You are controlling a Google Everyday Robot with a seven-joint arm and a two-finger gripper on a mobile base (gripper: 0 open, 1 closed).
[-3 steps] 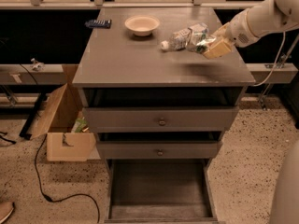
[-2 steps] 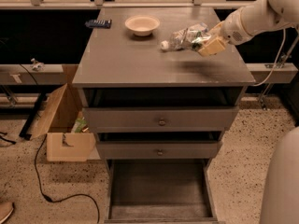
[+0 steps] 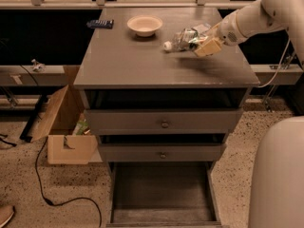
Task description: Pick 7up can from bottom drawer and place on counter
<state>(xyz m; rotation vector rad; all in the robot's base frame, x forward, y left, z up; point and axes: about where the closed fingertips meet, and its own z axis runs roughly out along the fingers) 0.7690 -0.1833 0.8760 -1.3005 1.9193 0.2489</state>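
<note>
My gripper (image 3: 205, 46) sits over the counter (image 3: 128, 65), right against the 7up can (image 3: 194, 34) (its grip I cannot tell).

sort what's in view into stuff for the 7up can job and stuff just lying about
For the job: 7up can, bottom drawer, counter, claw over the counter, beside the can.
Lying about: plastic bottle, bowl, dark remote, cardboard box, cable.
</note>
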